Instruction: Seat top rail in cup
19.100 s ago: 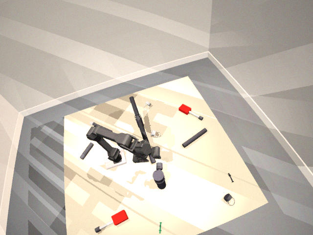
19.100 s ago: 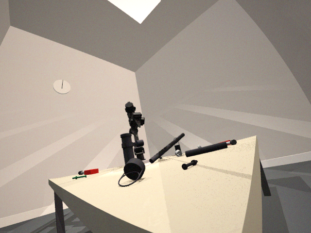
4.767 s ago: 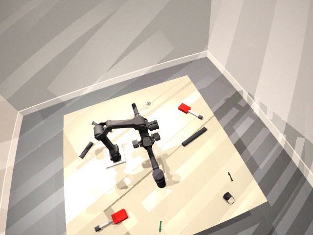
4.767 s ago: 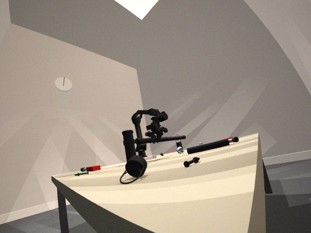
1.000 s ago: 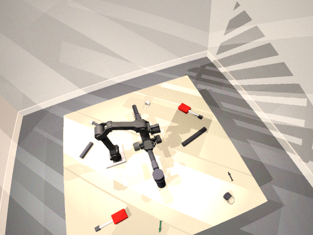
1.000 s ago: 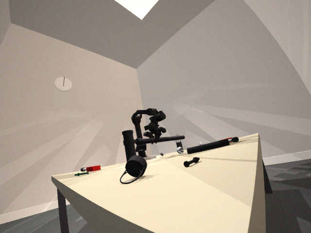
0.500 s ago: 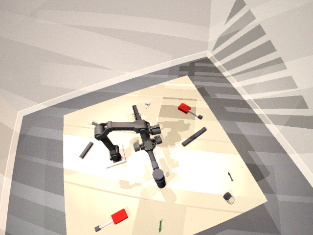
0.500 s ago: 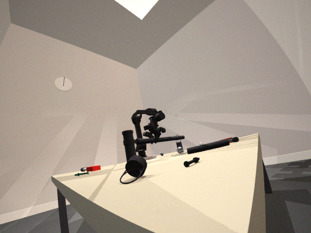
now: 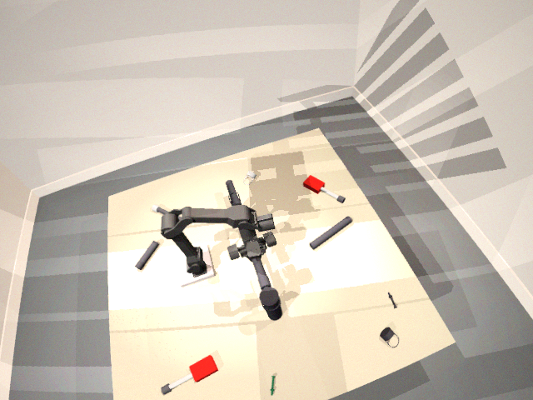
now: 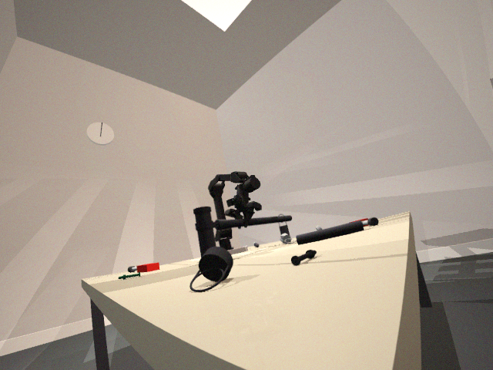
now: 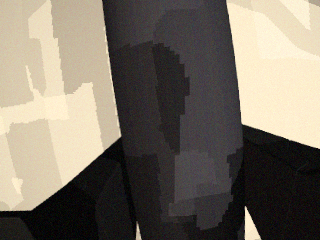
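Left to right in the exterior view: the upright post [image 9: 274, 311] [image 10: 204, 234], left of the tool; the tool [image 9: 252, 248] [image 10: 245, 223], clamped on the rail [image 9: 261, 273] [image 10: 270, 220] [image 11: 177, 100]; the rail, running from beside the post to right of the tool, above the counter [image 9: 296, 344] [image 10: 318, 302]
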